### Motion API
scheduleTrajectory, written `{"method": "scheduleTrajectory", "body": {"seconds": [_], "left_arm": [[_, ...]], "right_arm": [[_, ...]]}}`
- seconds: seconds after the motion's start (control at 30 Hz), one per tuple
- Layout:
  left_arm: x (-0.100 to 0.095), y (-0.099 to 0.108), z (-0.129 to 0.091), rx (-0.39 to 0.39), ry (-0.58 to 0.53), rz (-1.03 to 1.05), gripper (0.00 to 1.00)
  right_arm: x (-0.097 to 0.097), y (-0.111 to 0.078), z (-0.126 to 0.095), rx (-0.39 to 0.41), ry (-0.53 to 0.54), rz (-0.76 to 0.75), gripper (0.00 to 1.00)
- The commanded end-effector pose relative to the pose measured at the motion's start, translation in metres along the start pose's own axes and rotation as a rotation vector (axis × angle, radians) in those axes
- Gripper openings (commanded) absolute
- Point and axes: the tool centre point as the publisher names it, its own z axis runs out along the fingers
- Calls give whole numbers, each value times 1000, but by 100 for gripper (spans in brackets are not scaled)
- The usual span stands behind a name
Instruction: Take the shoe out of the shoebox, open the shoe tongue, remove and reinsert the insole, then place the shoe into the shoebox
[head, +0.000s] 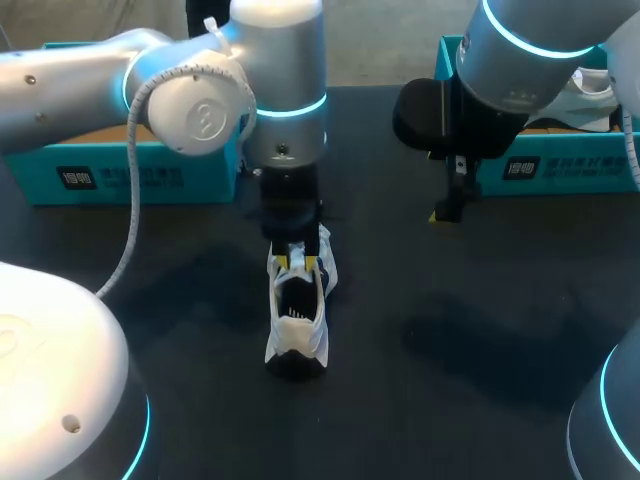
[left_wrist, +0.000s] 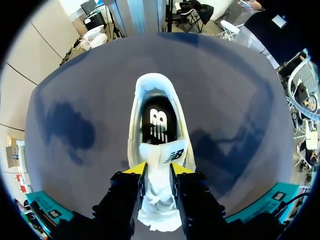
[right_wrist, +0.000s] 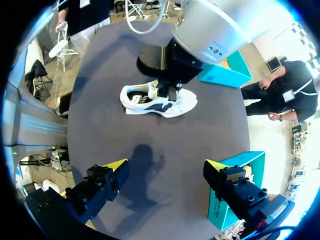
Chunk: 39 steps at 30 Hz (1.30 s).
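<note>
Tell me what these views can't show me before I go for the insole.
- Front of the shoe and its laces: in the head view the left arm covers them; in the left wrist view the left gripper, shut on the tongue, blocks them.
- Front of the insole: left wrist view, hidden by the tongue; only the heel part shows.
- Inside of the left shoebox: head view, covered by the left arm.
- Contents of the right shoebox: head view, mostly hidden by the right arm.

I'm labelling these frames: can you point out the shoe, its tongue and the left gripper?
shoe (right_wrist: 150, 106), right wrist view, on its white side wall.
tongue (left_wrist: 156, 152), left wrist view, on its upper end, ahead of the fingers.
left gripper (left_wrist: 158, 172), left wrist view, midway between its yellow tips.
</note>
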Motion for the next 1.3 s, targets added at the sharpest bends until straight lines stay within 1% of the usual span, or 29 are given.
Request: {"method": "scheduleTrajectory", "body": {"seconds": [0.03, 0.1, 0.17, 0.33, 0.6, 0.7, 0.73, 0.77, 0.87, 0.93, 0.97, 1.0, 1.3], "left_arm": [[-4, -3, 6, -27, -30, 7, 33], [-5, -7, 8, -23, -21, 13, 33], [-7, -10, 4, -24, -33, 21, 33], [-6, -12, -12, -37, -48, 22, 34], [6, -12, -41, -72, -75, -11, 32], [12, -13, -52, -98, -74, -80, 32], [15, -13, -55, -114, -75, -114, 34], [18, -16, -59, -117, -99, -164, 35], [27, -20, -65, -154, -123, -258, 37], [33, -25, -67, -164, -119, -295, 49], [33, -25, -67, -164, -119, -295, 77], [33, -25, -67, -164, -119, -295, 100], [33, -25, -67, -164, -119, -295, 100]], "right_arm": [[-1, 1, 2, 1, 2, 0, 100], [-1, 1, 2, 1, 2, 0, 100], [-1, 1, 2, 1, 2, 0, 100], [-1, 1, 2, 1, 2, 0, 100], [-1, 1, 2, 1, 2, 0, 100], [-1, 1, 2, 1, 2, 0, 100], [-1, 1, 2, 1, 2, 0, 100], [-1, 1, 2, 1, 2, 0, 100], [-1, 1, 2, 1, 2, 0, 100], [-1, 1, 2, 1, 2, 0, 100], [-1, 1, 2, 1, 2, 0, 100], [-1, 1, 2, 1, 2, 0, 100], [-1, 1, 2, 1, 2, 0, 100]]}}
